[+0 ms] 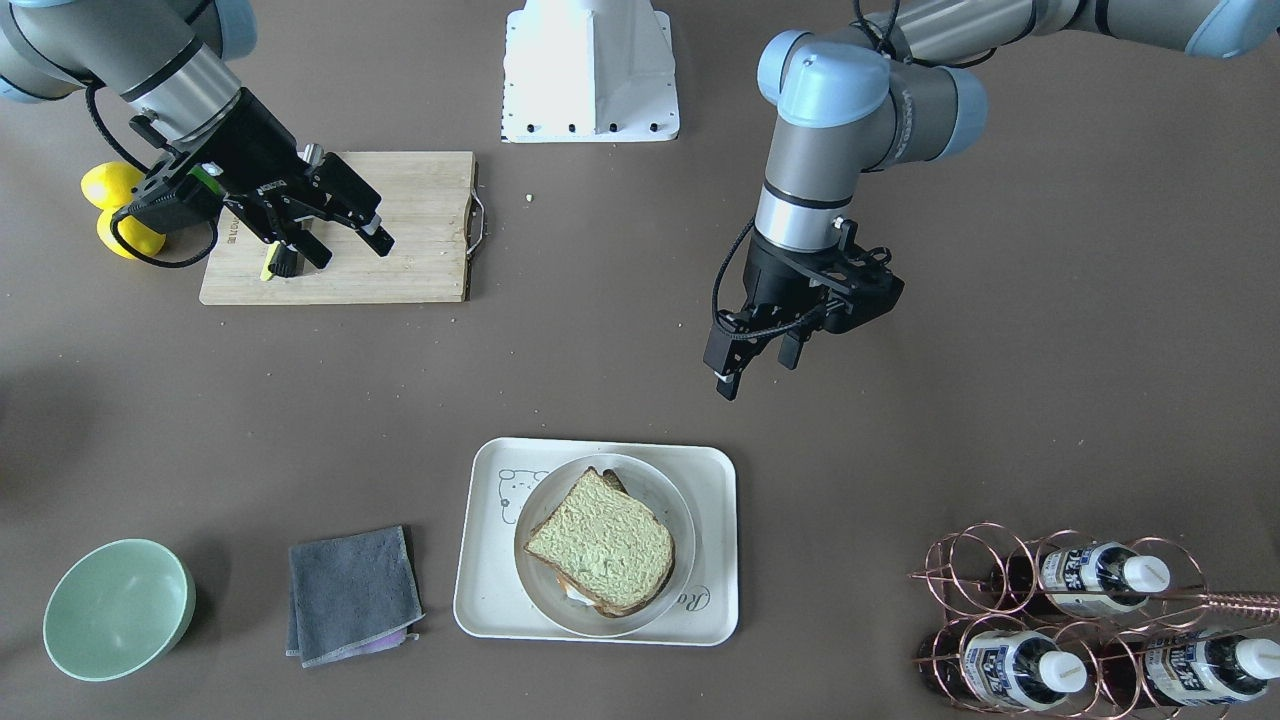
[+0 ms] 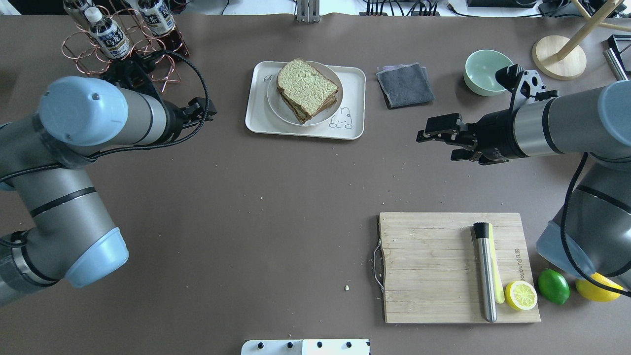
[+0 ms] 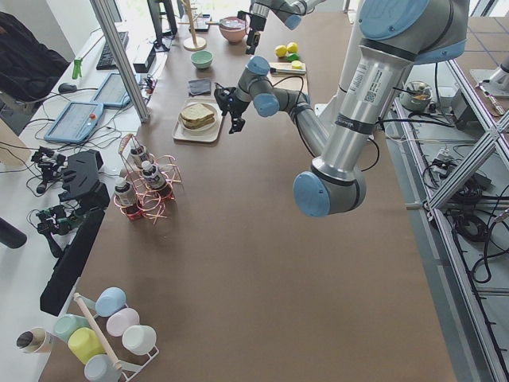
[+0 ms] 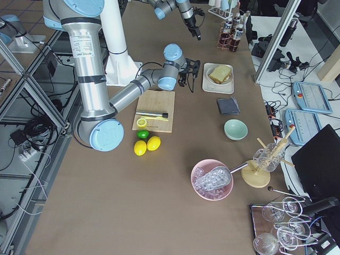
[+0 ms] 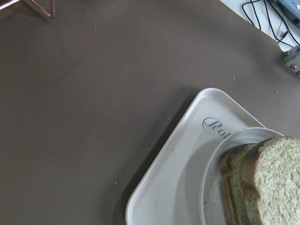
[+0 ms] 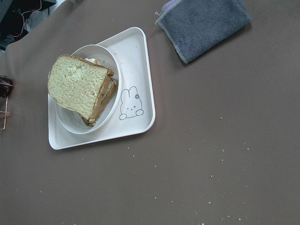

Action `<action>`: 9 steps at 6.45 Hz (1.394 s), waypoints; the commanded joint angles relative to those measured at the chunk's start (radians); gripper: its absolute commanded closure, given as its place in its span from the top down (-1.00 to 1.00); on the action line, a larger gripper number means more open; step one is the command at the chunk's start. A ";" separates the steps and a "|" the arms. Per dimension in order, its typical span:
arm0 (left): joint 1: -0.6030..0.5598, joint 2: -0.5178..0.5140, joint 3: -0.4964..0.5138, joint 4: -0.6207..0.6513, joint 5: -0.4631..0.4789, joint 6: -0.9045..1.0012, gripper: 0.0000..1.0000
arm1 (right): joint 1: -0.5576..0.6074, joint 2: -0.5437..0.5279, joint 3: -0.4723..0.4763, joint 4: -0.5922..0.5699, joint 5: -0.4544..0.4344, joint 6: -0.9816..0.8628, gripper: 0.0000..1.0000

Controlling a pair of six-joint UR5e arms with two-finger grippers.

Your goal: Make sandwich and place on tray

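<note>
Far middle of the surface (image 2: 246, 207) sits the tray (image 2: 352, 81) carrying a plate (image 2: 272, 98) with the sandwich (image 2: 306, 88) stacked on it, while the left gripper (image 1: 757, 372) and right gripper (image 1: 352, 252) hang wide open and empty, near-left and near-right of the tray.

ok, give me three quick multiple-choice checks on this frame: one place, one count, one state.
1. The sandwich sits: A on the cutting board; B on a round plate on the tray; C in the green bowl.
2. Bottles in the copper rack: A one; B three; C five.
3. The bread slices are: A stacked; B side by side; C one held in jaws.
1 B: the plate's rim rings the bread, inside the tray. 2 B: three stand in the rack. 3 A: one lies on the other.
</note>
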 commanded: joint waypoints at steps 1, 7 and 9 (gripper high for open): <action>-0.013 0.103 -0.051 0.000 -0.003 0.132 0.95 | 0.141 -0.017 0.000 -0.003 0.134 -0.036 0.99; -0.501 0.317 -0.145 -0.004 -0.441 0.662 0.95 | 0.669 -0.318 -0.161 -0.012 0.516 -0.826 0.99; -0.620 0.406 -0.131 -0.005 -0.524 0.887 0.95 | 0.728 -0.388 -0.226 -0.016 0.517 -1.043 0.99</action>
